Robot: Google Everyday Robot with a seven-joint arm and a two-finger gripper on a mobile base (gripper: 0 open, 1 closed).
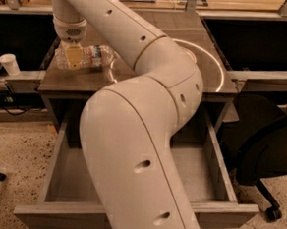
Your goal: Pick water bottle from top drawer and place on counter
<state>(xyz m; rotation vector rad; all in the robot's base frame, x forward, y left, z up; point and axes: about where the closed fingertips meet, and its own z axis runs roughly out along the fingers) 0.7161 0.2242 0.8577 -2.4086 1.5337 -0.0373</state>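
The robot's white jointed arm reaches over the smooth grey-brown square counter (67,79) marked with a thin white circle, and its gripper (71,56) hangs over the counter's left part, pointing down and open at the small clear crinkled plastic water bottle (94,56). The bottle lies on its side at the gripper; whether it touches the counter cannot be told. Below the counter's front edge the wide grey top drawer (78,177) stands pulled out. A white paper cup (9,63) stands left of the counter, a black office chair (268,156) to its right.
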